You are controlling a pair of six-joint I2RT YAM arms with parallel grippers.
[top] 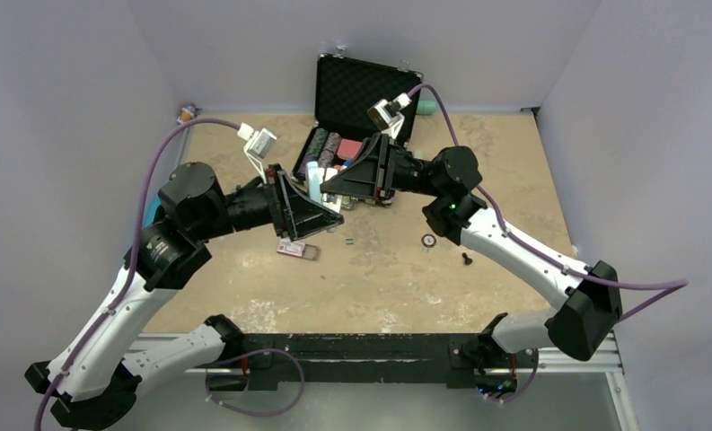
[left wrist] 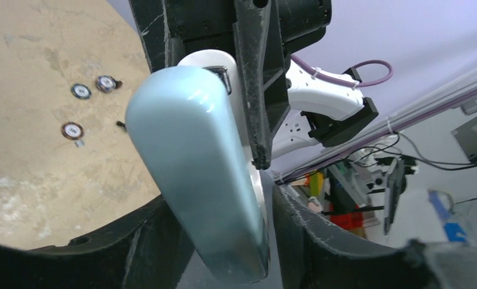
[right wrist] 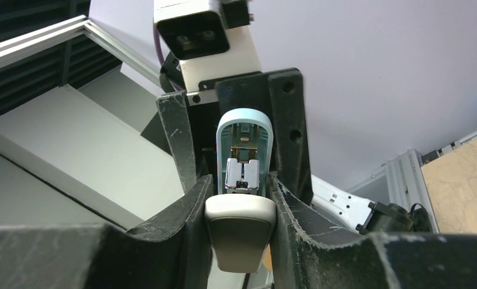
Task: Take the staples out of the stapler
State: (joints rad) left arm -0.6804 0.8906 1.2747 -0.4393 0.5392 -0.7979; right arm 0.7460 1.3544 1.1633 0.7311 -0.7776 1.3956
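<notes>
A small stapler (top: 314,182) with a light blue cover and a white base is held in the air between both grippers, swung open. My left gripper (top: 323,206) is just closing on the blue cover (left wrist: 200,174), which fills the left wrist view between the fingers (left wrist: 230,241). My right gripper (top: 338,184) is shut on the white base (right wrist: 240,232). Beyond it, the silvery magazine (right wrist: 242,174) shows inside the cover; I cannot tell whether staples lie in it. Two tiny grey strips (top: 349,241) that look like staples lie on the table below.
An open black case (top: 363,85) with several small items stands at the back. A small pink and white box (top: 298,250), a round disc (top: 429,241) and a black screw (top: 467,259) lie on the tan table. A teal object (top: 426,106) sits behind the case.
</notes>
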